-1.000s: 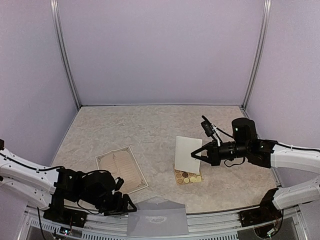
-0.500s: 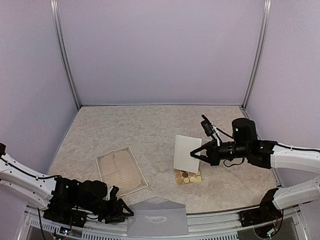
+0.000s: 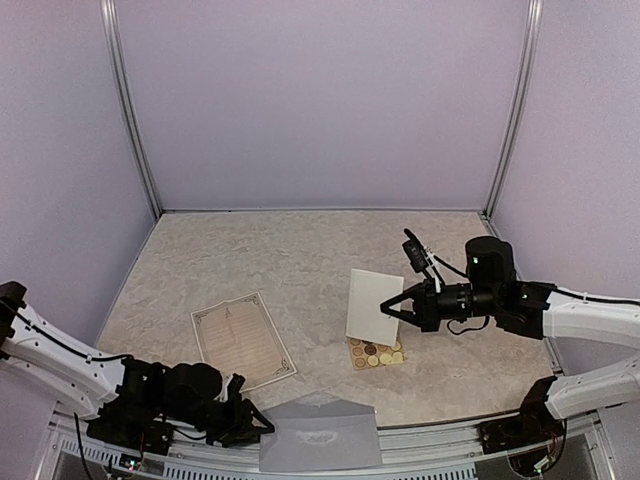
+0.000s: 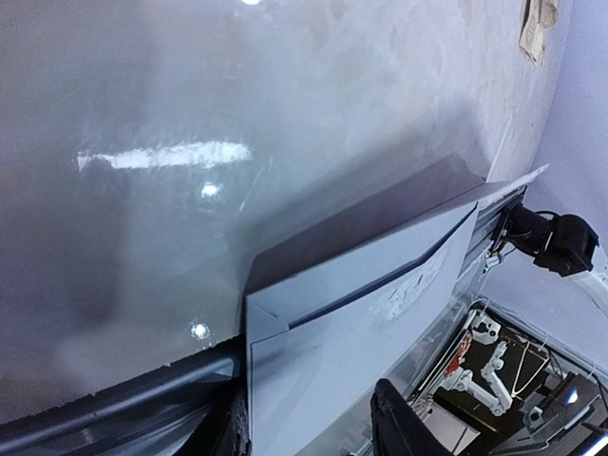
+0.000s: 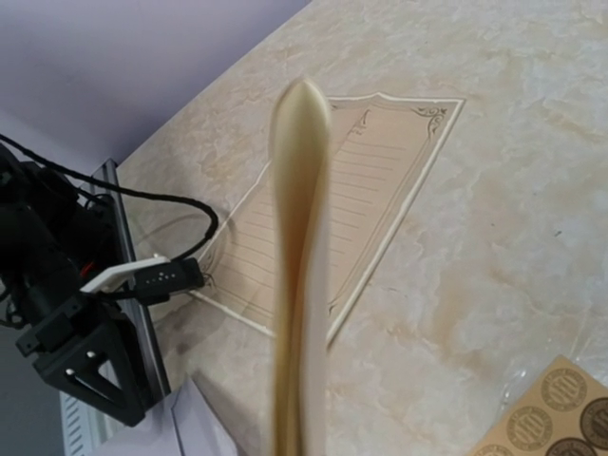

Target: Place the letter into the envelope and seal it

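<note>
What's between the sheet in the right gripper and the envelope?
Nothing visible. The right gripper holds the cream sheet above the sticker sheet; bare table runs to the envelope, with the left gripper at its left edge.

The envelope [image 4: 361,304] is seen low in the view, grey, with a dark flap line across it and a faint printed ornament on its face. Its left end is placed between the spread fingers [image 4: 399,423] of the left gripper [image 4: 313,432], which are cut off by the frame. Contact cannot be told. The glossy tabletop [image 4: 190,142] is seen beyond, marked by glare.
</note>
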`<action>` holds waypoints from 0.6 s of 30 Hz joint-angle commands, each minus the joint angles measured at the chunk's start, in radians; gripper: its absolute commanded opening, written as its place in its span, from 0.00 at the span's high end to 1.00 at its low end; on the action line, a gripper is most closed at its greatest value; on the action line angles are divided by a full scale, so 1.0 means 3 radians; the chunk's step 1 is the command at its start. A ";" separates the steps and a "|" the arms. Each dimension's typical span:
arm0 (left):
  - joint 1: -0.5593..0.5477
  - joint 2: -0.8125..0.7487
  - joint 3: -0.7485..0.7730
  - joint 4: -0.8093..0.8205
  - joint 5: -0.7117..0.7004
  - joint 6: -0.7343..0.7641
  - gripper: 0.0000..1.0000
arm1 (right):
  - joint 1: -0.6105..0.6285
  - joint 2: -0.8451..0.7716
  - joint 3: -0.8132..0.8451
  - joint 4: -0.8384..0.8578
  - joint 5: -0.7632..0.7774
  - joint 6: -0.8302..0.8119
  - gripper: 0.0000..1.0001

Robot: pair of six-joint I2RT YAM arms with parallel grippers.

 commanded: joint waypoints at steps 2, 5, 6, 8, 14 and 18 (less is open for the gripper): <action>-0.0028 0.0097 -0.0094 -0.0093 -0.0187 -0.0066 0.72 | 0.0049 -0.0081 -0.0040 0.0102 0.0046 0.0042 1.00; -0.0001 0.0108 -0.0088 -0.0033 -0.0328 -0.0059 0.86 | 0.0058 -0.0081 -0.0056 0.0137 0.0057 0.0063 1.00; 0.0031 0.0108 -0.0086 -0.0017 -0.0342 -0.0030 0.89 | 0.0058 -0.0081 -0.0064 0.0150 0.0057 0.0066 1.00; 0.0118 0.0113 -0.0063 -0.0007 -0.0366 0.0058 0.99 | 0.0060 -0.0073 -0.0077 0.0180 0.0049 0.0079 1.00; 0.0450 0.0142 0.0144 -0.0083 -0.0377 0.0512 1.00 | 0.0064 -0.0065 -0.0087 0.0156 0.0042 0.0077 1.00; 0.0662 0.0118 0.0351 -0.0297 -0.0394 0.0907 1.00 | 0.0066 -0.0118 -0.0107 0.0136 0.0080 0.0084 1.00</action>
